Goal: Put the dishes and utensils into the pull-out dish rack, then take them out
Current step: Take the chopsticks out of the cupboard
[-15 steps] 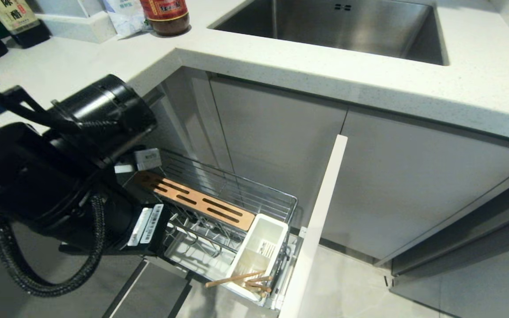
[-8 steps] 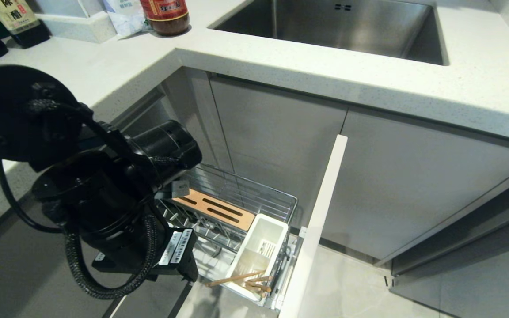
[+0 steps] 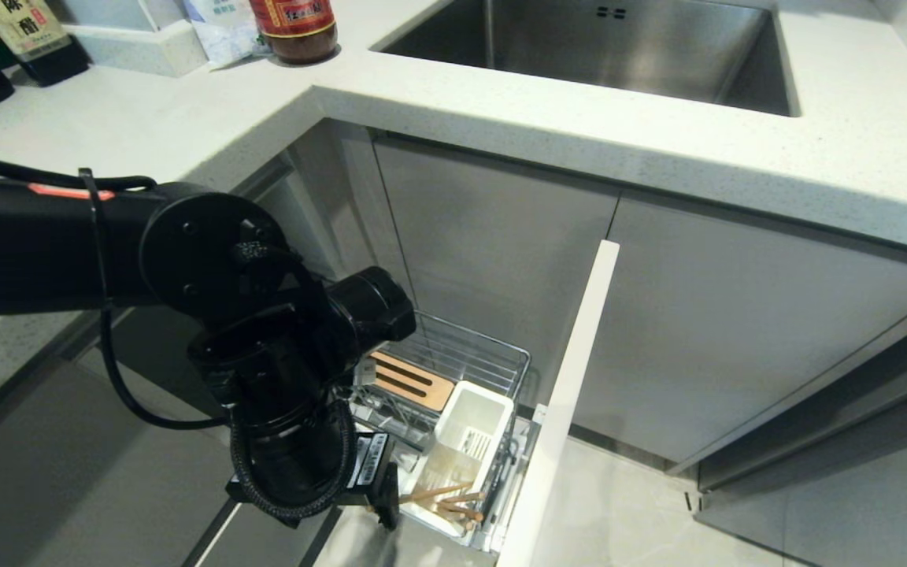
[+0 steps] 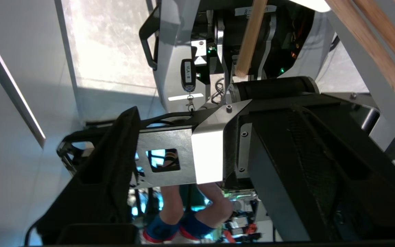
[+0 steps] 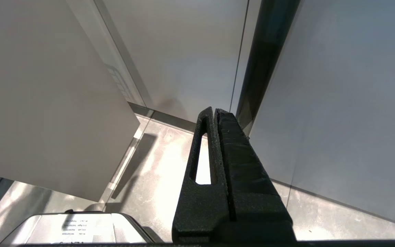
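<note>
The pull-out dish rack (image 3: 475, 356) stands drawn out of the cabinet, with its wooden strip (image 3: 414, 383) and white panel front (image 3: 571, 378). Several wooden chopsticks (image 3: 447, 497) lean in the white utensil cup (image 3: 471, 441) at the rack's front end. My left arm (image 3: 296, 370) reaches down over the rack and hides most of it. My left gripper (image 4: 190, 113) hangs open just beside the chopsticks (image 4: 249, 37), with nothing between its fingers. The dishes are out of view. My right gripper (image 5: 214, 111) is shut and parked low, pointing at the floor by the cabinet.
A steel sink (image 3: 619, 47) is set in the white countertop (image 3: 816, 157) above the rack. Bottles (image 3: 296, 27) stand at the back left. Grey cabinet doors (image 3: 737, 315) flank the rack. A person's legs (image 4: 183, 206) show behind my base.
My left arm has moved down and slightly along the rack toward the utensil cup at the front. The chopsticks have stayed in the cup.
</note>
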{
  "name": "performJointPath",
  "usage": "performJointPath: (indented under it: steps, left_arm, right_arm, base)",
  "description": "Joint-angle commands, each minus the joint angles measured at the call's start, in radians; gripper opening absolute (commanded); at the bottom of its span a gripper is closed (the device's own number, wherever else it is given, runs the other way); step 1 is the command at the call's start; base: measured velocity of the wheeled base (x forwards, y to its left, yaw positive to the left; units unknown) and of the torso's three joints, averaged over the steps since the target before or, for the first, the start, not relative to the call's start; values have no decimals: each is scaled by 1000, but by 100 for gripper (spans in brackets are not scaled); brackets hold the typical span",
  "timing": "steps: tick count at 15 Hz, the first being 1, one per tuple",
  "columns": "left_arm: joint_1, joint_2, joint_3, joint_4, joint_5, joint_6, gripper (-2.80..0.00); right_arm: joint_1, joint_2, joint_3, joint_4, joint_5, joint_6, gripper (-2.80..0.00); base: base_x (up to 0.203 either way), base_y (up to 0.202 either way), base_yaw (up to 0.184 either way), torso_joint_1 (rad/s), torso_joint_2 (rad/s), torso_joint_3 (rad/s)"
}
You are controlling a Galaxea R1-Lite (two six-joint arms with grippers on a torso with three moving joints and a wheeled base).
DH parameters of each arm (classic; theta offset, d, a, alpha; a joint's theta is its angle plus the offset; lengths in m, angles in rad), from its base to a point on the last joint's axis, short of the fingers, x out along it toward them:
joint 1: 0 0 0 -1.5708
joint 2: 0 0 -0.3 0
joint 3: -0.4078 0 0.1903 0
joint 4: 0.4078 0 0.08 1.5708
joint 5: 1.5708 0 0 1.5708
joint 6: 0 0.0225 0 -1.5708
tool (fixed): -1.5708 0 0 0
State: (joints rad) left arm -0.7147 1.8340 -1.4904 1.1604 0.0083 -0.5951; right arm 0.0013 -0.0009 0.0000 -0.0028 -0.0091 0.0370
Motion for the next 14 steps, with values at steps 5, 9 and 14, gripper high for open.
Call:
performJointPath:
  steps: [5,9,14]
  left_arm:
    - [-16,-5,74,-81,23,-59,0]
    - [-28,-55,240,-287,105,-85,0]
    - [-48,-69,285,-390,122,-98,0]
  right_arm:
    - [0,1,0,0,0,0,-280]
    - [0,1,0,0,0,0,-280]
    - [0,1,0,0,0,1,-280]
  base:
    - [0,0,0,0,0,0]
    - [0,0,0,0,0,0]
    - [0,0,0,0,0,0]
